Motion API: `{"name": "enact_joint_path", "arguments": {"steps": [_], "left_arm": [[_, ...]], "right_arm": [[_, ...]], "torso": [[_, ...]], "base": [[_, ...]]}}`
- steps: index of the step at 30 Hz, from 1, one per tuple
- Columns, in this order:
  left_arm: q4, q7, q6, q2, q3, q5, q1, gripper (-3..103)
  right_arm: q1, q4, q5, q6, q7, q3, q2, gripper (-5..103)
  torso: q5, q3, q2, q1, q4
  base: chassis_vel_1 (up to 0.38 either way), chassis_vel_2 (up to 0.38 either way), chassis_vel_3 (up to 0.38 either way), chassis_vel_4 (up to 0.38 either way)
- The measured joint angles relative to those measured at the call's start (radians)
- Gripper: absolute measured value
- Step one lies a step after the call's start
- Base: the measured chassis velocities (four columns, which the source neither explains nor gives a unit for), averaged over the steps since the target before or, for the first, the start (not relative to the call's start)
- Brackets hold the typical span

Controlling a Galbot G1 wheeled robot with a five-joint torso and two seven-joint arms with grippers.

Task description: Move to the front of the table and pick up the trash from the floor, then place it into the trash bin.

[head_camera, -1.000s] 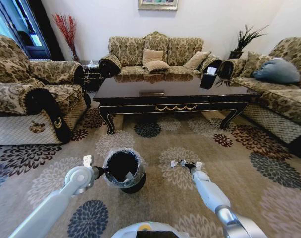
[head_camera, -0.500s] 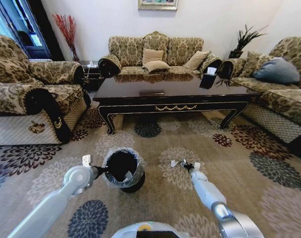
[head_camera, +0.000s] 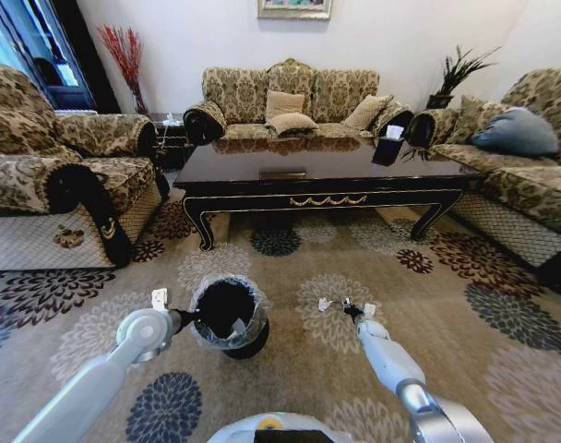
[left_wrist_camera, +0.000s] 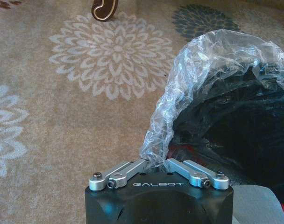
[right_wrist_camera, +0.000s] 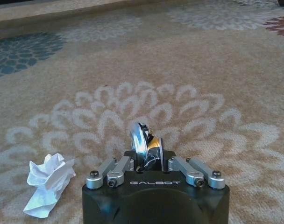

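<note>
From where I stand the robot is parked in front of the desk (head_camera: 322, 173), which lies at twelve o'clock from it, so the driving part looks done and the picking-up is in hand.

The right gripper (right_wrist_camera: 148, 151) is down at carpet level, at about one o'clock from the robot's base, its jaws pinching the small silvery wrapper (right_wrist_camera: 141, 141), which stands up between them. The right arm reaches forward and low, forearm sloping down to the floor, wrist pointing toward the desk. A crumpled white paper piece (right_wrist_camera: 47, 183) lies on the carpet (right_wrist_camera: 216, 84) just beside that gripper, untouched; in the head view it shows as a white scrap (head_camera: 324, 304) at the gripper's nine o'clock.

The left gripper (left_wrist_camera: 153, 161) has its jaws pressed together on the crinkly plastic liner (left_wrist_camera: 198, 70) at the rim of the trash bin (head_camera: 230, 314), holding it at about eleven o'clock from the base. The left arm stretches forward and bends inward at the wrist toward the bin. Something red shows down inside the liner near the jaws; I cannot tell what it is.

I'd judge the next move calls for lifting the wrapper clear of the carpet and carrying it toward ten o'clock, over the bin's mouth, before letting go. The paper piece would still need collecting.
</note>
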Motion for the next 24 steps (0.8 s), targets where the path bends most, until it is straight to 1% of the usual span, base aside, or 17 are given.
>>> {"name": "enact_joint_path", "arguments": {"steps": [8, 9, 11, 12, 13, 14, 15, 16, 18, 19, 20, 22, 23, 24], "left_arm": [[0.0, 0.0, 0.0, -0.003, 0.005, 0.001, -0.004, 0], [0.0, 0.0, 0.0, -0.004, 0.007, 0.002, -0.004, 0], [0.0, 0.0, 0.0, -0.007, 0.011, 0.002, -0.004, 0], [0.0, -0.001, 0.0, -0.009, 0.014, 0.003, -0.005, 0], [0.003, -0.004, 0.0, -0.019, 0.023, 0.007, -0.007, 0], [0.003, -0.004, 0.0, -0.019, 0.023, 0.007, -0.007, 0], [0.005, -0.008, 0.0, -0.026, 0.027, 0.01, -0.008, 0], [0.007, -0.012, 0.0, -0.036, 0.035, 0.014, -0.008, 0], [0.007, -0.012, 0.0, -0.038, 0.037, 0.015, -0.008, 0], [0.007, -0.014, 0.0, -0.045, 0.049, 0.021, -0.01, 0], [0.007, -0.017, 0.0, -0.048, 0.059, 0.025, -0.014, 0], [0.007, -0.026, 0.0, -0.049, 0.073, 0.032, -0.023, 0], [0.007, -0.037, 0.0, -0.05, 0.084, 0.036, -0.031, 0], [0.007, -0.037, 0.0, -0.05, 0.084, 0.036, -0.031, 0]], "right_arm": [[-0.045, 0.085, 0.021, -0.011, 0.011, 0.003, -0.01, 26], [-0.067, 0.121, 0.029, -0.016, 0.015, 0.003, -0.018, 26], [-0.115, 0.203, 0.04, -0.024, 0.021, 0.001, -0.033, 26], [-0.141, 0.248, 0.042, -0.026, 0.023, 0.001, -0.04, 26], [-0.208, 0.359, 0.042, -0.028, 0.03, 0.005, -0.057, 26], [-0.208, 0.359, 0.042, -0.028, 0.03, 0.005, -0.057, 26], [-0.239, 0.41, 0.043, -0.029, 0.032, 0.01, -0.063, 26], [-0.294, 0.509, 0.042, -0.03, 0.038, 0.021, -0.073, 26], [-0.308, 0.539, 0.042, -0.03, 0.039, 0.024, -0.076, 26], [-0.365, 0.65, 0.037, -0.03, 0.041, 0.04, -0.089, 26], [-0.401, 0.708, 0.033, -0.03, 0.042, 0.05, -0.097, 26], [-0.453, 0.793, 0.023, -0.03, 0.043, 0.063, -0.112, 26], [-0.505, 0.865, -0.008, -0.023, 0.043, 0.076, -0.128, 26], [-0.505, 0.865, -0.008, -0.023, 0.043, 0.076, -0.128, 26]], "torso": [[0.0003, 0.0, 0.0, 0.0, 0.0001], [0.0002, 0.0, 0.0, 0.0, 0.0004], [0.0003, 0.0, 0.0, 0.0, -0.0001], [0.0004, 0.0, 0.0, 0.0, 0.0], [0.0, 0.0, 0.0, 0.0, -0.0001], [0.0, 0.0, 0.0, 0.0, -0.0001], [0.0, 0.0, 0.0, 0.0, -0.0003], [0.0006, 0.0, 0.0, 0.0, -0.0008], [0.0006, 0.0, 0.0, 0.0, -0.0008], [-0.0001, 0.0, 0.0, 0.0, 0.0002], [-0.0004, 0.0, 0.0, 0.0, 0.0003], [0.0004, 0.0, 0.0, 0.0, -0.0001], [0.0002, 0.0, 0.0, 0.0, -0.0001], [0.0002, 0.0, 0.0, 0.0, -0.0001]], "base": [[0.0, 0.0, 0.0, 0.0], [0.0, 0.0, 0.0, 0.0], [0.0, 0.0, 0.0, 0.0], [0.0, 0.0, 0.0, 0.0], [0.0, 0.0, 0.0, 0.0], [0.0, 0.0, 0.0, 0.0], [0.0, 0.0, 0.0, 0.0], [0.0, 0.0, 0.0, 0.0], [0.0, 0.0, 0.0, 0.0], [0.0, 0.0, 0.0, 0.0], [0.0, 0.0, 0.0, 0.0], [0.0, 0.0, 0.0, 0.0], [0.0, 0.0, 0.0, 0.0], [0.0, 0.0, 0.0, 0.0]]}}
